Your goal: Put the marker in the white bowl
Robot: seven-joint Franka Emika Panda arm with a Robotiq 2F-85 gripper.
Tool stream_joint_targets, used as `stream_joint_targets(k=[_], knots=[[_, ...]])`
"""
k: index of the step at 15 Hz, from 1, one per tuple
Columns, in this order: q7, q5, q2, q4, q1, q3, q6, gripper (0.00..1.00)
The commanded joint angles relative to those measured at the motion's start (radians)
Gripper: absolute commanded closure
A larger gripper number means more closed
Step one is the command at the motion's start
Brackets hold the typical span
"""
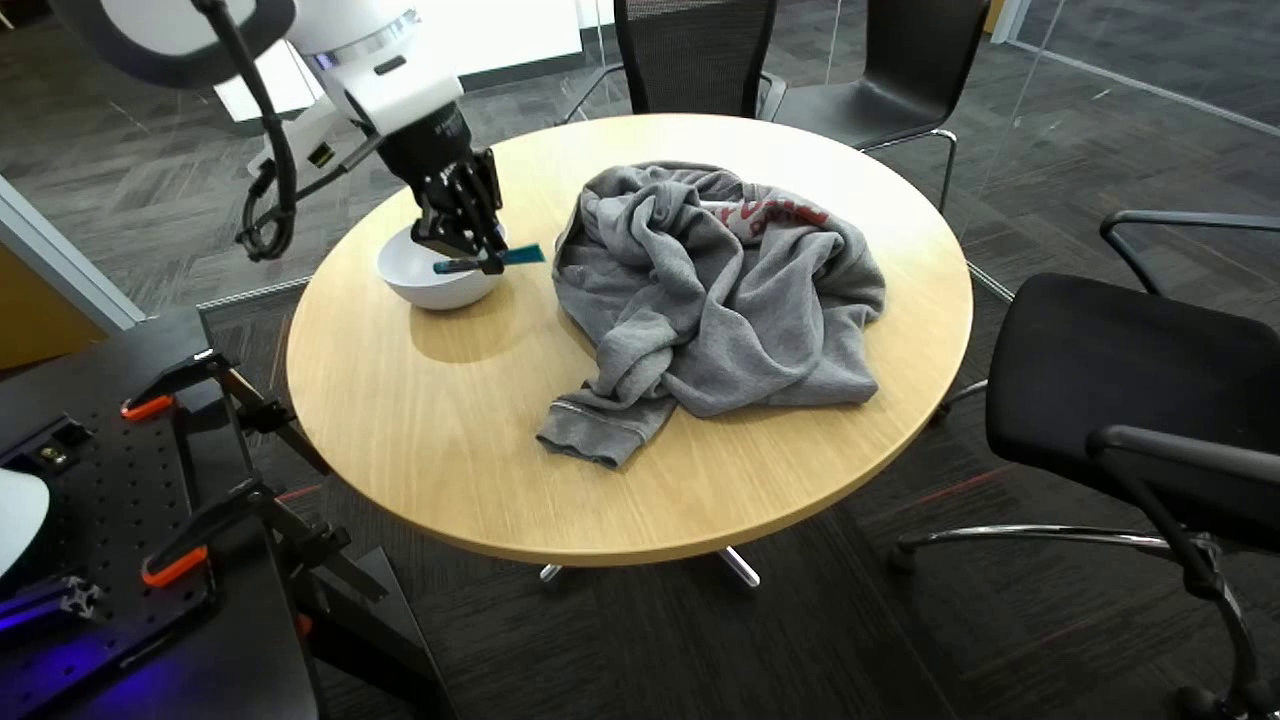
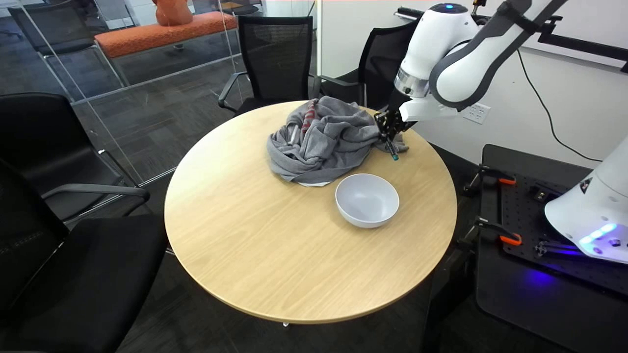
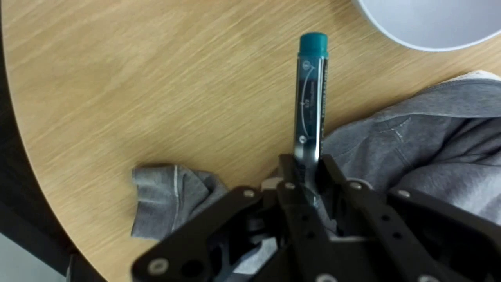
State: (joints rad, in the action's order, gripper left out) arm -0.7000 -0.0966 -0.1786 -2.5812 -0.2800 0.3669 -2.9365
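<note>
At the far left of an exterior view, a black bench [image 1: 258,640] has two clamps [image 1: 175,567] with orange parts. Next comes a round wooden table [image 1: 470,420], and the white bowl [image 1: 432,292] sits on it. The robot arm [image 1: 405,95] hangs up above. The wrist view shows its gripper [image 3: 307,161] pinched tight on the marker [image 3: 311,98], holding it in the air. The marker is near the white bowl but apart from it, with its blue-green end sticking out. To the right, a crumpled gray sweatshirt [image 1: 720,310] with red print lies on the round wooden table. A black chair [image 1: 1130,370] stands at the far right.
</note>
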Motion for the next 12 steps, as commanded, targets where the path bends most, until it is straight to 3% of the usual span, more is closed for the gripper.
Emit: stream_joint_targets(k=[1, 5, 6, 12], knots=[[-0.051, 0.095, 0.096, -0.026, -0.058, 0.031, 0.044, 0.95], [0.001, 0.092, 0.148, -0.024, -0.079, -0.019, 0.09, 0.95], [0.001, 0.104, 0.16, -0.023, 0.023, -0.135, 0.101, 0.95], [0.052, 0.041, 0.148, -0.001, 0.101, -0.328, 0.144, 0.95]])
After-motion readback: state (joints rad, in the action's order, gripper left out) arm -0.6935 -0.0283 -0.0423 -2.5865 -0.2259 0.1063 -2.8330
